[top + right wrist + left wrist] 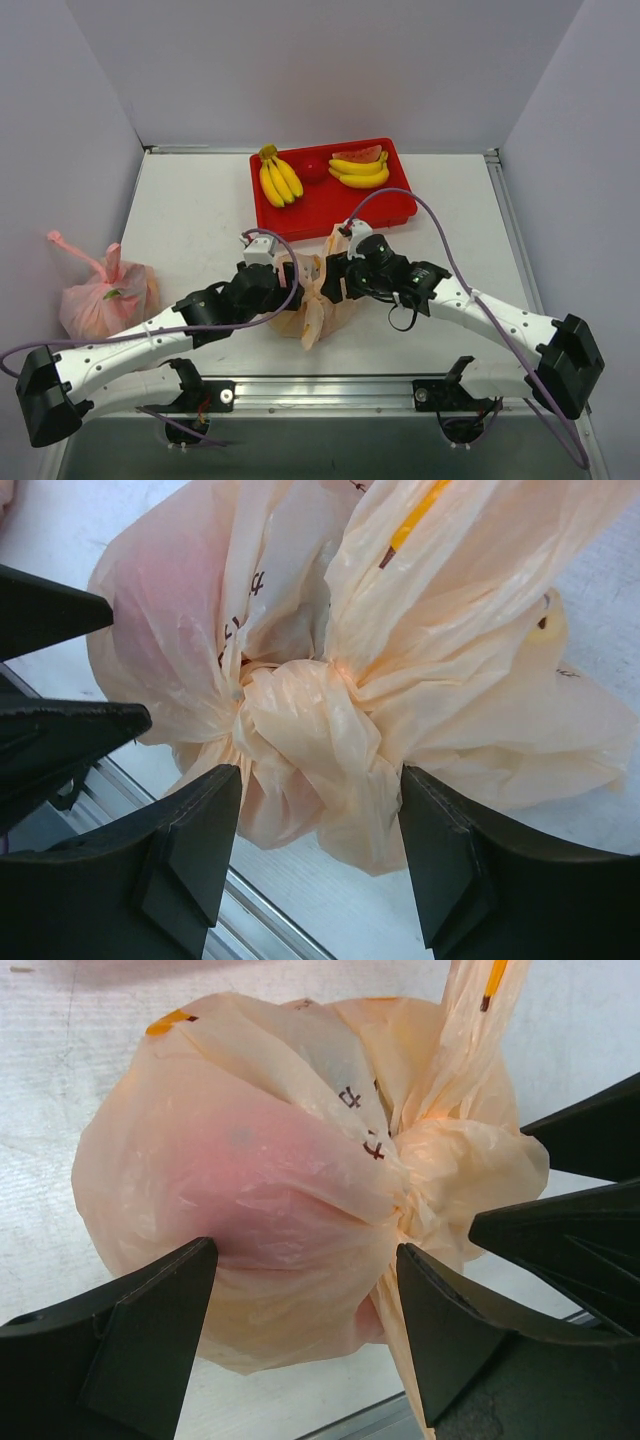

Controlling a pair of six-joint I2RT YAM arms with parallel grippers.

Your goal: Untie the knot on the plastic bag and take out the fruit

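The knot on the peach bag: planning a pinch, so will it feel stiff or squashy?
Probably squashy: the knot is bunched, crinkled thin film. The plastic bag would likely sag when lifted, since its film looks loose and wrinkled.

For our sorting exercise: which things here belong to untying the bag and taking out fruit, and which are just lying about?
Job: peach bag, knot, reddish fruit inside, left hand, right hand.
Lying about: pink bag, red tray, bananas, watermelon slice.
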